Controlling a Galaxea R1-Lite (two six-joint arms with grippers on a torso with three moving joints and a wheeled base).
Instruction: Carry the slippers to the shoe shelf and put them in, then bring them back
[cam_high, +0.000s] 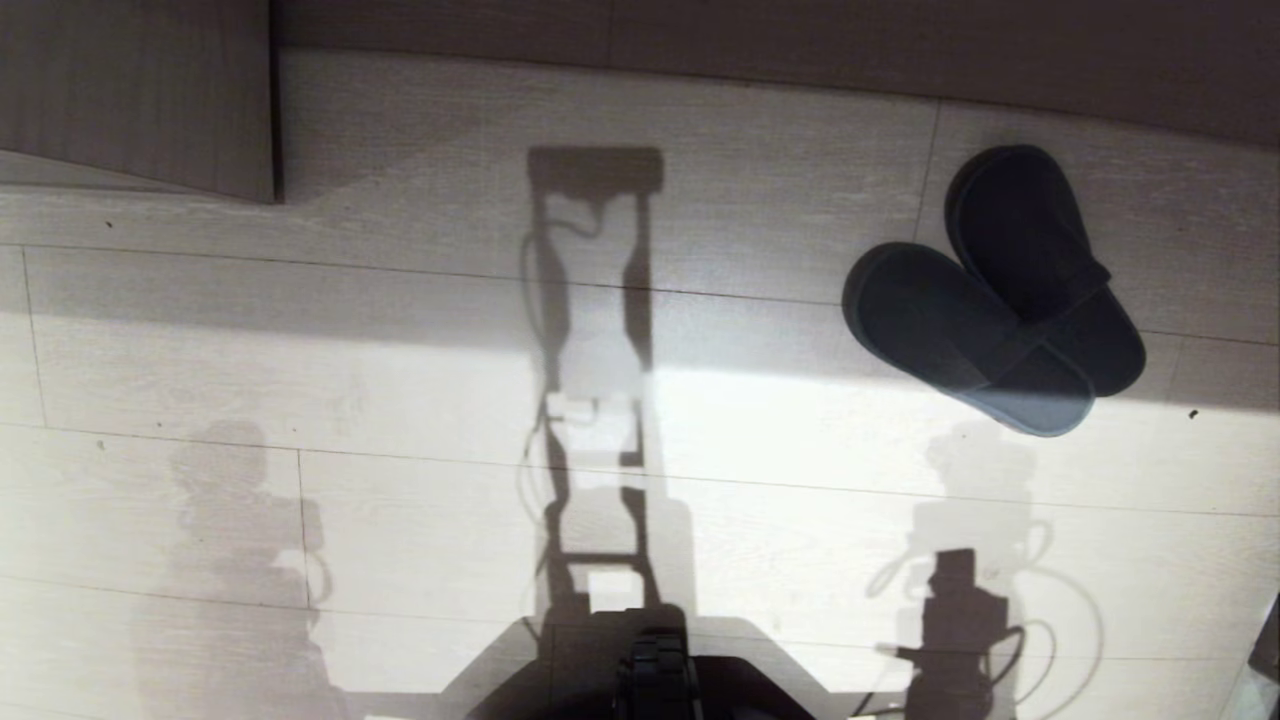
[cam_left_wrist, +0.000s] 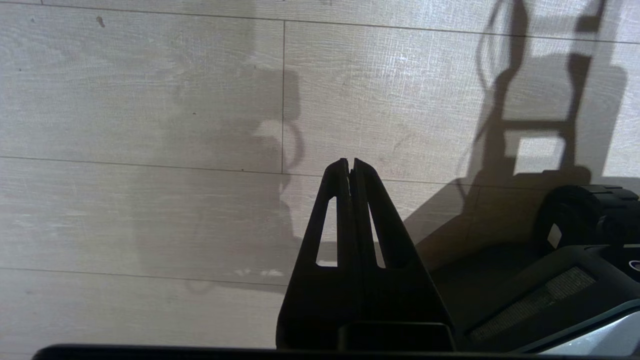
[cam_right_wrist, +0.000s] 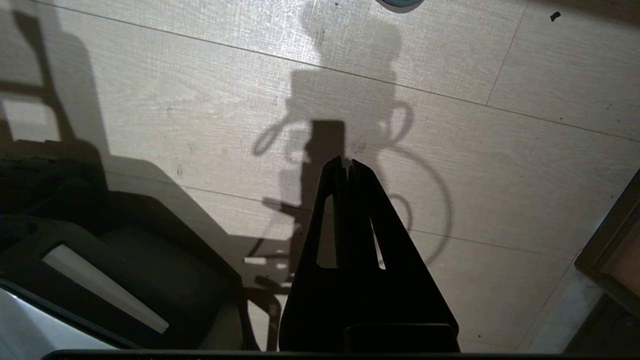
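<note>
While you look down from the head view, note:
Slippers: pair of flat dark navy slide slippers (cam_high: 995, 295), overlapping, on pale wood-plank floor (cam_high: 400, 400), front right.
Left gripper (cam_left_wrist: 350, 162): fingers together, empty, over floor.
Right gripper (cam_right_wrist: 346, 161): fingers together, empty.

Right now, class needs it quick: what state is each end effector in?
Left end effector: closed, holding nothing.
Right end effector: closed, holding nothing.
</note>
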